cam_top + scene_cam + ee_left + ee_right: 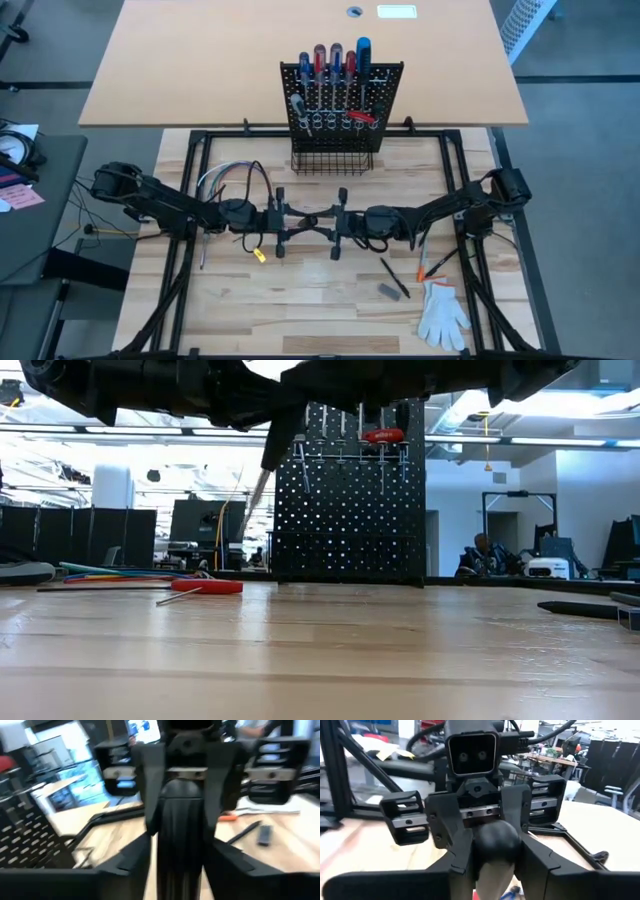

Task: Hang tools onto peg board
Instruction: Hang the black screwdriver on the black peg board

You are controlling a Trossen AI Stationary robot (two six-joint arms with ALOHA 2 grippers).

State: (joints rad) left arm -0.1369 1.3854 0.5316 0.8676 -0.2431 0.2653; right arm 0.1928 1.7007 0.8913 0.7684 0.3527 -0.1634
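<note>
- The left gripper and the right gripper meet nose to nose above the middle of the pale, plank-grained wooden surface, with one tool between them.
- The right wrist view shows the tool's smooth, rounded black cap over a paler body. The left wrist view shows the same handle as a dark, ribbed cylinder.
- The right gripper's jaws are clamped flat on the handle's sides. The left gripper's jaws sit close on either side of the handle, but I cannot tell whether they press on it.
- Only the low view shows a thin grey shaft slanting down below the joined jaws, clear of the surface.
- The peg board, an upright black perforated metal panel, stands beyond the jaws, well apart from them.
- Red- and blue-handled screwdrivers stand in a row along its top.
- A black wire basket sits at its foot, on the side nearest the jaws.
- The low and high views show a red-handled tool lying crosswise high on the board.
- Behind the right gripper's jaws, towards its arm, lie a slim black tool, a small grey block, an orange-tipped tool and a limp white glove.
- Behind the left gripper's jaws lie a loop of coloured wires and a small yellow piece.
</note>
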